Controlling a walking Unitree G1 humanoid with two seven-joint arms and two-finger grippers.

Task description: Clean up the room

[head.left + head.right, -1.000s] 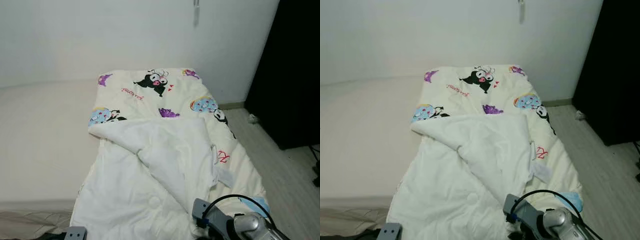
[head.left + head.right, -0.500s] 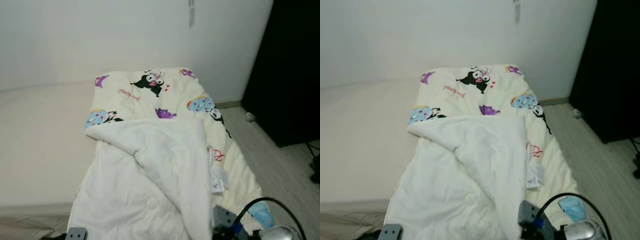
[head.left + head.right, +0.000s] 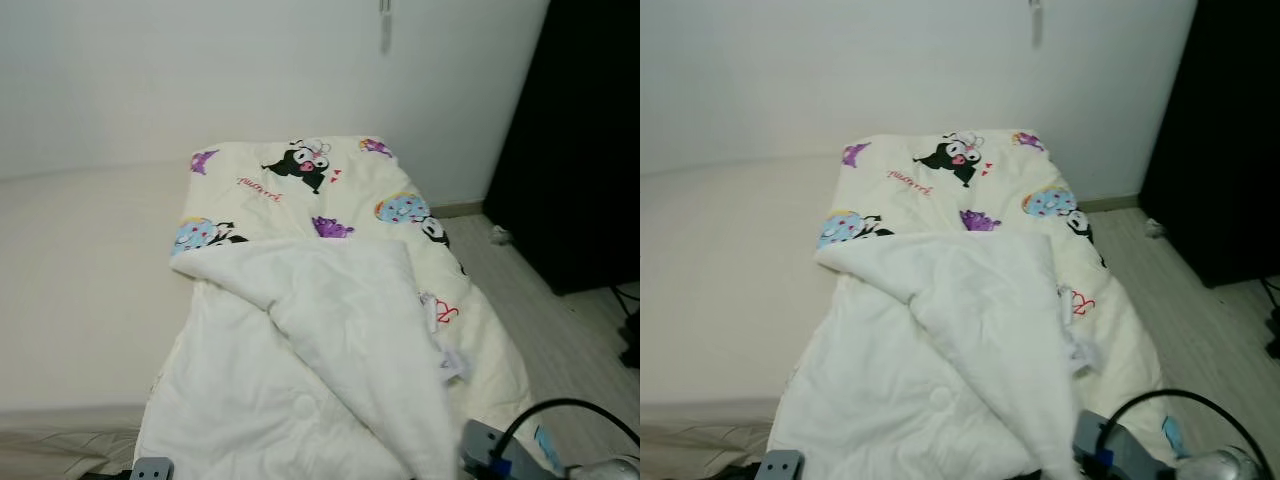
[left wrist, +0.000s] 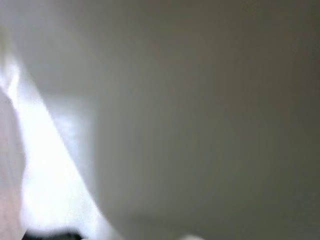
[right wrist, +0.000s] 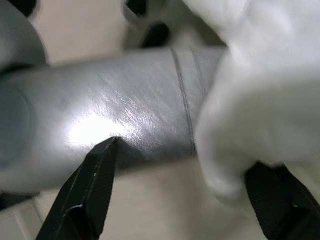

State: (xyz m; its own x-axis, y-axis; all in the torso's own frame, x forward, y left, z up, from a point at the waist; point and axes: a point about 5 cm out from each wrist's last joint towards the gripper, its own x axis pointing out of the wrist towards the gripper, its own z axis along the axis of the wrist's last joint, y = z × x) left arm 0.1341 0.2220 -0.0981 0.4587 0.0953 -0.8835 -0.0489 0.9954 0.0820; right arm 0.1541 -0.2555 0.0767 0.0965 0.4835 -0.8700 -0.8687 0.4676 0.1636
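A cream blanket (image 3: 330,200) printed with cartoon figures lies along the right side of the bed. Its near part is folded back, white underside (image 3: 320,340) up, and the fold's tip runs down to my right arm (image 3: 500,455) at the bottom right. In the right wrist view my right gripper (image 5: 182,160) is open, its black fingers (image 5: 90,190) set wide apart. A bunch of the white fabric (image 5: 260,100) hangs against the other finger, in front of a silver robot limb (image 5: 100,115). The left wrist view is a grey-white blur of cloth (image 4: 175,125).
The bare cream mattress (image 3: 80,280) spreads to the left, against a white wall. To the right is a strip of pale wood floor (image 3: 545,320) and a tall dark cabinet (image 3: 590,150). A small white scrap (image 3: 500,235) lies on the floor near the wall.
My right arm has drawn back toward the lower right. The blanket's folded tip has stretched down and right after it. The camera has shifted slightly.
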